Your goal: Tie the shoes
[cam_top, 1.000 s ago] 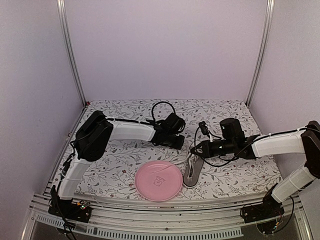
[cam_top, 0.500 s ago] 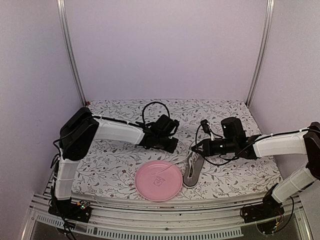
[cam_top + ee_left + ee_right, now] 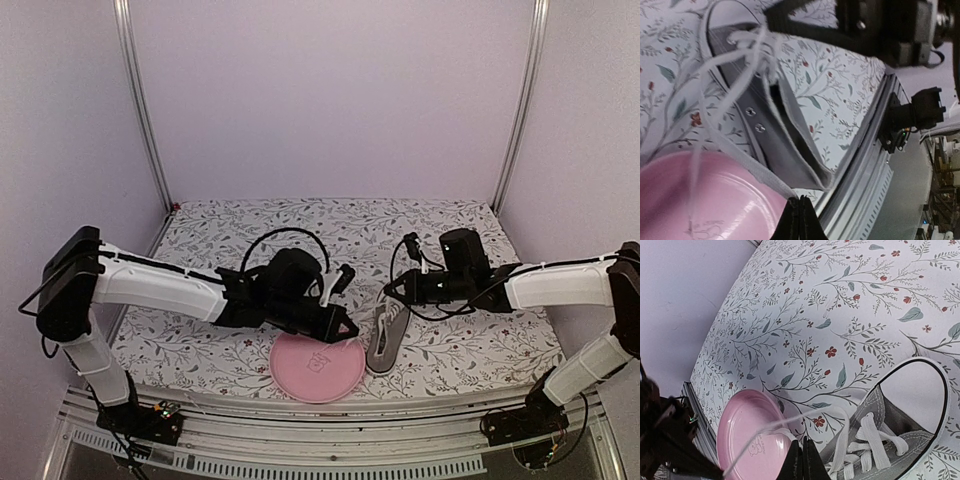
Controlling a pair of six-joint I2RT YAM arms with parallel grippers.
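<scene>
The grey sneaker (image 3: 386, 341) with white laces lies on the flowered cloth, toe toward the back, right beside the pink plate (image 3: 300, 372). My left gripper (image 3: 346, 326) sits over the plate's far right edge, just left of the shoe. In the left wrist view it (image 3: 801, 209) is shut on a flat lace end (image 3: 747, 172) running from the shoe (image 3: 782, 150) over the plate (image 3: 700, 200). My right gripper (image 3: 391, 290) hovers over the shoe's toe end. In the right wrist view it (image 3: 804, 452) is shut on a white lace (image 3: 785, 432) beside the shoe (image 3: 900, 445).
The aluminium rail (image 3: 300, 425) runs along the table's front edge close behind the shoe's heel, also in the left wrist view (image 3: 865, 165). White walls and metal posts (image 3: 140, 110) close in the sides and back. A black cable loops above my left wrist (image 3: 285, 240).
My left arm has swung forward from the table's middle and up over the plate's right edge beside the shoe. My right arm has barely moved. The shoe and plate stay put.
</scene>
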